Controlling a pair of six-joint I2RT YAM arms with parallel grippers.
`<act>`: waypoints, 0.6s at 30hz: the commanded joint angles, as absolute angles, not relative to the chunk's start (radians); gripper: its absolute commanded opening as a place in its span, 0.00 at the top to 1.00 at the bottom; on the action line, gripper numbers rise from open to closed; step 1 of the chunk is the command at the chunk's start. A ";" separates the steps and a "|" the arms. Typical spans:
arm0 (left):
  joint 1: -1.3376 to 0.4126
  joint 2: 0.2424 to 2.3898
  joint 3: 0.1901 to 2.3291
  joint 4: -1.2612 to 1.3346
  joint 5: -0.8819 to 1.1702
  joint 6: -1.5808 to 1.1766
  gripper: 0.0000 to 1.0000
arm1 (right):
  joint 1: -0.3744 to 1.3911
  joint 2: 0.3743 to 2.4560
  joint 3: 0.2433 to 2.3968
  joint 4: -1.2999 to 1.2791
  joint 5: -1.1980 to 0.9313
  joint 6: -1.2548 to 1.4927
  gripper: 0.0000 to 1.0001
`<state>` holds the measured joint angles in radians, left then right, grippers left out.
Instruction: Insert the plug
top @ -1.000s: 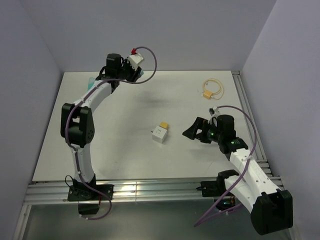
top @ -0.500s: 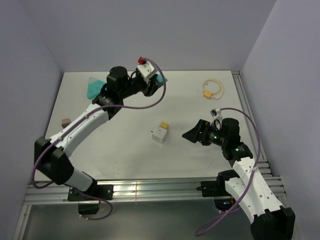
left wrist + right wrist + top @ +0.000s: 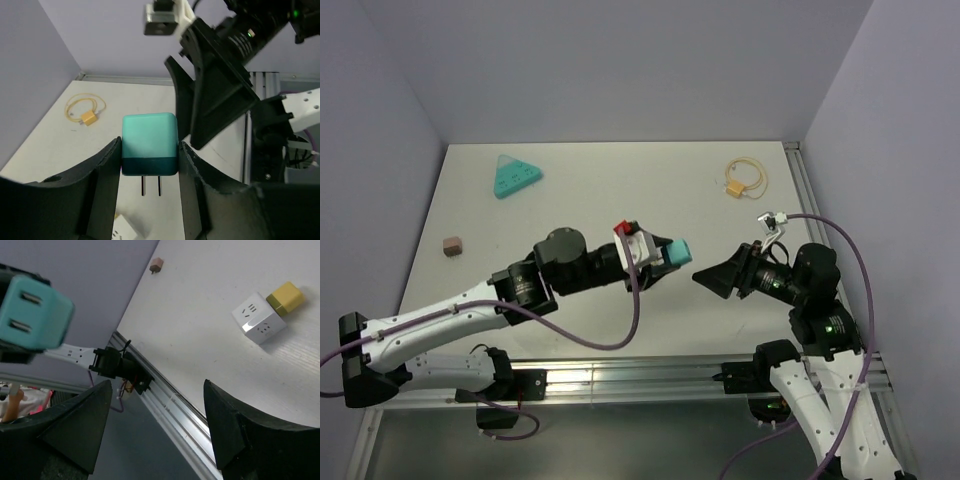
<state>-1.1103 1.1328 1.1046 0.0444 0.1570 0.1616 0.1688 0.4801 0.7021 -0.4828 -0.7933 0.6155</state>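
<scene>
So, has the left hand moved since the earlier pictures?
Yes. The left hand, holding the teal plug, came from the far edge of the table, level with the yellow cable, toward the near middle.

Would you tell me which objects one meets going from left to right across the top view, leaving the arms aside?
Brown block → teal triangle → teal plug → yellow cable.

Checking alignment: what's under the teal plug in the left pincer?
The teal plug's prongs point back toward the pincer's palm. Part of the white socket cube shows lower left; the left pincer covers the rest.
</scene>
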 commanded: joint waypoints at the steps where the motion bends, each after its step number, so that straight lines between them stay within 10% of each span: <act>1: -1.234 1.092 1.065 0.009 0.005 0.156 1.00 | 0.173 0.448 0.762 -0.577 -0.844 0.626 0.20; 18: -1.525 1.052 0.936 -0.012 -0.276 0.141 1.00 | 0.411 0.483 0.667 -0.354 -0.734 0.830 0.26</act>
